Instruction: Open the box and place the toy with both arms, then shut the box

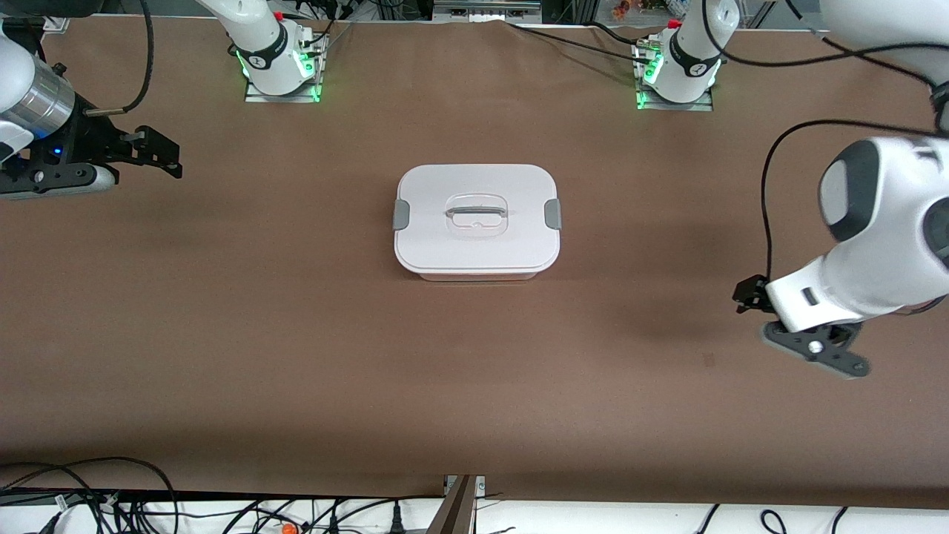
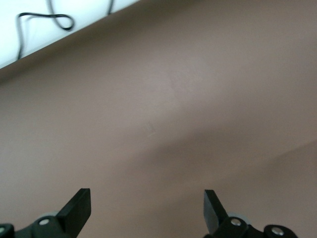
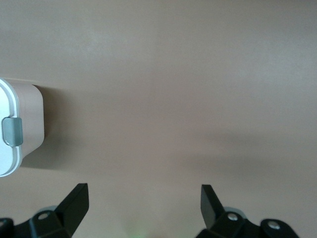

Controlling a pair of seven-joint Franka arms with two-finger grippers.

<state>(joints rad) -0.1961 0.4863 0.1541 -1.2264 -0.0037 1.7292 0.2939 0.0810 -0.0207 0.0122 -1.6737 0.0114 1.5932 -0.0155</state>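
- The right arm waits and the left arm is moving, one at each end of the brown table (image 1: pixel 296 334), both well apart from the box; neither has hold of anything.
- Nearest the front camera is the left gripper (image 1: pixel 749 295), up in the air over bare tabletop at the left arm's end of the table. In the left wrist view the left gripper (image 2: pixel 147 206) has its two black fingertips (image 2: pixel 79 204) spread wide with only brown tabletop between them. A strip of white floor with a loop of black cable (image 2: pixel 44 20) shows past the table edge in that view.
- At the middle of the table stands the box (image 1: pixel 477 221), a pale pink rounded tub. Its white lid (image 1: pixel 474 245) sits flat on it, closed.
- One grey clip (image 1: pixel 401 213) sits on the box end toward the right arm and another grey clip (image 1: pixel 552 213) on the end toward the left arm; both lie flat against the lid edge. The clear recessed handle (image 1: pixel 476 213) lies in the middle of the lid.
- No view shows the toy; whether it is in the box cannot be told through the lid.
- Over the right arm's end of the table hangs the right gripper (image 1: pixel 167 154), pointing almost straight down. In the right wrist view the right gripper (image 3: pixel 143 203) is also wide open and empty, and the box (image 3: pixel 27 124) shows at the frame edge with one clip (image 3: pixel 13 131) facing this gripper.
- Farthest off, the two arm bases (image 1: pixel 278 63) (image 1: pixel 678 70) stand along the table's edge, green lights glowing at their feet.
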